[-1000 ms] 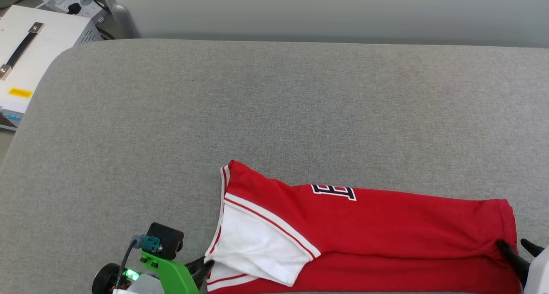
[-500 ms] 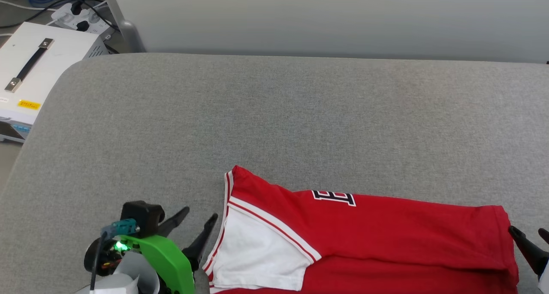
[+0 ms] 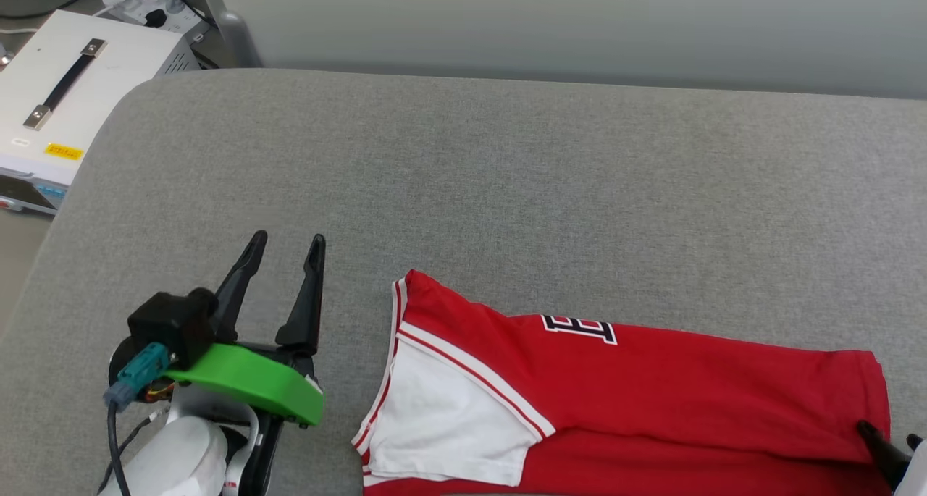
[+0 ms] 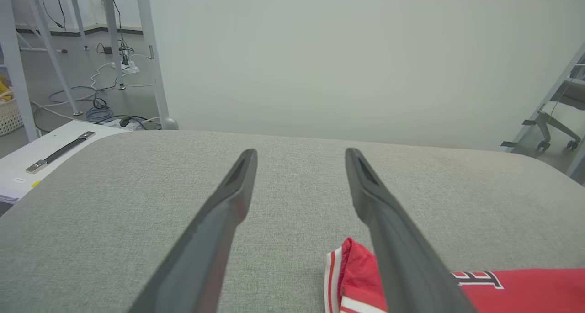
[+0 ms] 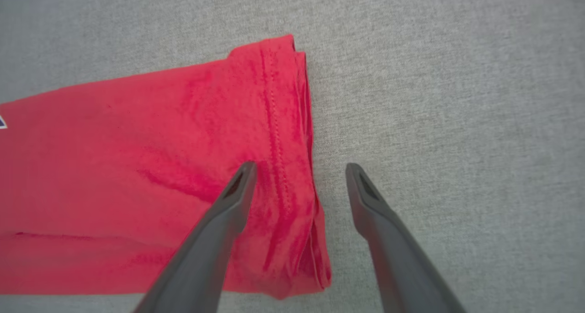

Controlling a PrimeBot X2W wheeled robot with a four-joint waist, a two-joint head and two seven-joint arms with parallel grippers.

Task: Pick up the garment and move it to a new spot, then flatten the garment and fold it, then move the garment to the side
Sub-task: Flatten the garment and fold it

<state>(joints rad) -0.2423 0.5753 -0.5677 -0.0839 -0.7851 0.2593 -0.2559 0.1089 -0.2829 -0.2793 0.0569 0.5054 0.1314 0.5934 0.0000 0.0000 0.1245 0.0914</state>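
My left fingers (image 3: 308, 293) stand wide apart, empty, the garment (image 3: 688, 387) just to their right; my right fingers (image 5: 215, 240) gape wide astride its hem, gripping nothing.

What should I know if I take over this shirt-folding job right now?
Left tool: open, empty, above the grey cushion, left of the garment and apart from it.
Right tool: open, empty, straddling the hem; one finger over red cloth, the other over cushion.
Garment: at the near edge, lying as a long folded band, white sleeve on top.
Done: apparently a lengthwise fold.
Left: probably fold it shorter, then move it aside.
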